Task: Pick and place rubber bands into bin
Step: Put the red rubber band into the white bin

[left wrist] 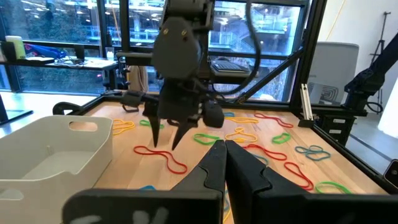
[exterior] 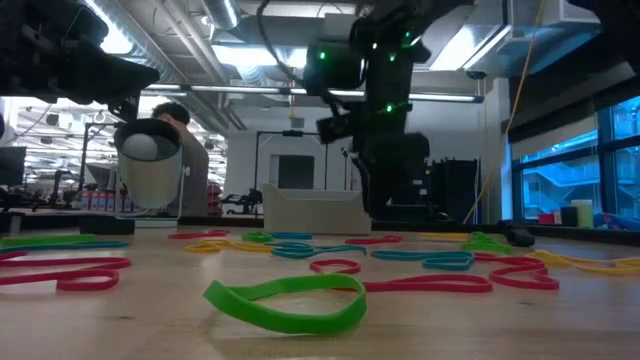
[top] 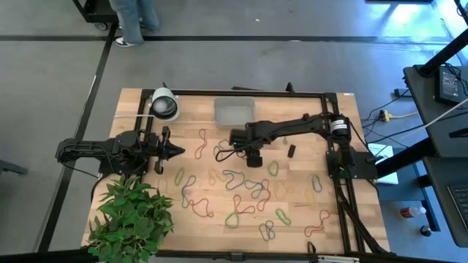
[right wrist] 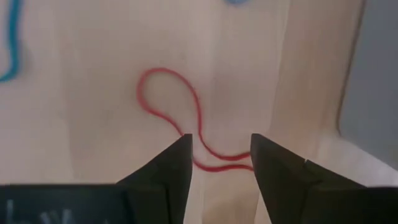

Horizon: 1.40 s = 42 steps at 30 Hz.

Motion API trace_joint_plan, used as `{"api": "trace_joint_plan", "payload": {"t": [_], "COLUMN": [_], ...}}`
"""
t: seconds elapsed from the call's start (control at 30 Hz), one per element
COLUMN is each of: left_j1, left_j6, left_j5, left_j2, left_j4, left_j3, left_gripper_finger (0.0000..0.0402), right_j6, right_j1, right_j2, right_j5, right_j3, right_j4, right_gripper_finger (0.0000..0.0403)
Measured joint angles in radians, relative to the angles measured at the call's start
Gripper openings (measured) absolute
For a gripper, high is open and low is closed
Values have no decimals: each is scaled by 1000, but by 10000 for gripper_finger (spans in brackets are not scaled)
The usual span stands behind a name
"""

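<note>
our right claw (right wrist: 221,152) hangs released right over the red rubber band (right wrist: 174,106), its strand crossing between the fingers, left claw (top: 175,151) clenched farther off.

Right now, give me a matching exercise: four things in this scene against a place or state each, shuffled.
1. left claw
2. right claw
3. bin
4. plant

a. open over a red rubber band
b. on the table corner beside the left arm
c. shut, holding nothing
d. opaque plastic, at the table edge opposite the plant

Pairs: 1-c, 2-a, 3-d, 4-b
</note>
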Motion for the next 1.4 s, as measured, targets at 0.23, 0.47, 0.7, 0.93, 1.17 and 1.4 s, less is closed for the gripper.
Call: {"api": "trace_joint_plan", "payload": {"t": [0.23, 0.47, 0.7, 0.93, 1.17, 1.4], "left_j1": [0, 0, 0, 0, 0, 0], "left_j6": [0, 0, 0, 0, 0, 0], "left_j5": [0, 0, 0, 0, 0, 0], "left_j2": [0, 0, 0, 0, 0, 0], "left_j4": [0, 0, 0, 0, 0, 0], "left_j3": [0, 0, 0, 0, 0, 0], "left_gripper_finger": [1, 1, 1, 1, 1, 1], "right_j6": [25, 22, 36, 78, 129, 217], "right_j1": [-33, -33, -34, -46, -48, -48], "right_j2": [60, 109, 96, 14, -100, -253], "right_j5": [-59, -77, -120, -134, -112, -21], "right_j3": [0, 5, 3, -5, -3, -2], "right_j4": [-1, -1, -4, -23, -84, -184], "right_gripper_finger": [124, 82, 10, 3, 2, 1]}}
